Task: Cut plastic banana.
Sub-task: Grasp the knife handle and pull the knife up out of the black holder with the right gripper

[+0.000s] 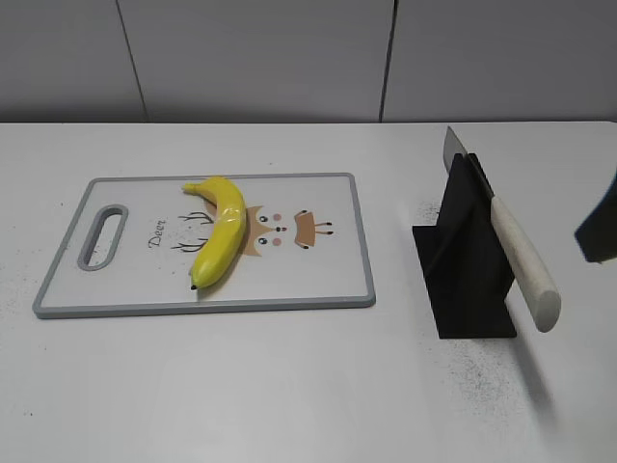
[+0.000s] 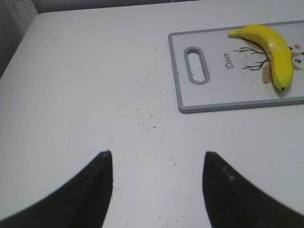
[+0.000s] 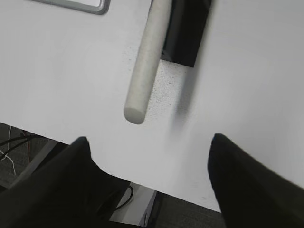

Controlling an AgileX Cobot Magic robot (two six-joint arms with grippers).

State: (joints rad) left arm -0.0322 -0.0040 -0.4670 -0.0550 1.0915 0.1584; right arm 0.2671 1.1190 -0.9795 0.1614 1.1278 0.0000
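Observation:
The plastic banana (image 1: pixel 221 231) is glossy yellow with dark tips and lies on the white cutting board (image 1: pixel 318 275); it also shows in the left wrist view (image 2: pixel 275 50). A knife with a cream handle (image 1: pixel 525 260) rests blade-up in a black stand (image 1: pixel 468 265); the handle also shows in the right wrist view (image 3: pixel 147 61). My left gripper (image 2: pixel 156 164) is open and empty over bare table, left of the board (image 2: pixel 237 102). My right gripper (image 3: pixel 149 142) is open and empty, above the table's front edge, below the knife handle. Only a dark part of the right arm (image 1: pixel 600 227) shows in the exterior view.
The table is white with fine dark specks around the stand (image 3: pixel 187 28). A corner of the board (image 3: pixel 90 5) shows at the top of the right wrist view. Below the table's front edge are cables (image 3: pixel 118 197) and floor.

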